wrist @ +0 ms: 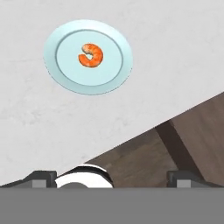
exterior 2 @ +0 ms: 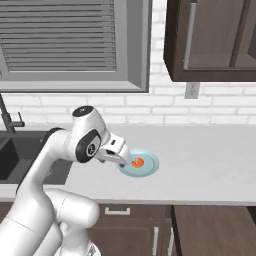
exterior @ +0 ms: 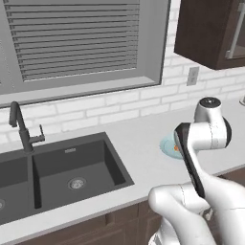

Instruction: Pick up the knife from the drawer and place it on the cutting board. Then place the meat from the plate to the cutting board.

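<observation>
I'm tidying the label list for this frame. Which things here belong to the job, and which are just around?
Job: meat, plate, open gripper.
Just around: sink, faucet, wall outlet, upper cabinet.

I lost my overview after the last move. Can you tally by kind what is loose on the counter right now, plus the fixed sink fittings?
Plates: 1, the pale blue plate
Meat pieces: 1, the orange meat lying on the plate
Sinks: 1, the dark sink
Faucets: 1, the dark faucet
Total: 4
</observation>
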You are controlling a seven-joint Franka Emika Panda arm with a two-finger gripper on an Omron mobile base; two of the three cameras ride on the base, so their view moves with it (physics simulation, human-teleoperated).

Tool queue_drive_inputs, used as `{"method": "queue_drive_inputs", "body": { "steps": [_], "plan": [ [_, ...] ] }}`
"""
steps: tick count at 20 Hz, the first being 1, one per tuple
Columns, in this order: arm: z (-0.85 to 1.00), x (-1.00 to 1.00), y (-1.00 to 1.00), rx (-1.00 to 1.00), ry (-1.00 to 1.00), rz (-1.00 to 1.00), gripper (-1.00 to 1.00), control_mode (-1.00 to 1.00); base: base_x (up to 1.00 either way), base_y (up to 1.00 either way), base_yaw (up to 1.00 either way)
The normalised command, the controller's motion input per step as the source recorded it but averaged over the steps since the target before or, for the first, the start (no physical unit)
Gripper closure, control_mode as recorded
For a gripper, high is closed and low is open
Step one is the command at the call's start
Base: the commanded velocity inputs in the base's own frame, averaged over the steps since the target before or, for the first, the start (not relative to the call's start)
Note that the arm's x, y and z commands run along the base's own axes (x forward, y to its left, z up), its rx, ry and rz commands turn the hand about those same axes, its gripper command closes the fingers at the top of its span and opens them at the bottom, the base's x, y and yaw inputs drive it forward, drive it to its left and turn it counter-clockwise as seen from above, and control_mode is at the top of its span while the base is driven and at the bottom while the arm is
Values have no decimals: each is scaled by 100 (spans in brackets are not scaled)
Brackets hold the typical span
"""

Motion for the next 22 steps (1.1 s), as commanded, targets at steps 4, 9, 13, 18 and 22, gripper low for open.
{"method": "queue_drive_inputs", "body": {
  "steps": [4, 9, 13, 18, 22],
  "plan": [
    [-2, 23, -23, 0, 11, 0, -100, -100, 0, 0, 0],
    [-13, 16, -10, 3, 3, 0, -100, -100, 0, 0, 0],
    [-34, 8, -5, 11, 0, 0, -100, -100, 0, 0, 0],
    [-30, 25, 0, 5, 0, 0, -100, -100, 0, 0, 0],
    [-23, 38, 0, 2, 0, 0, -100, -100, 0, 0, 0]
  ]
}}
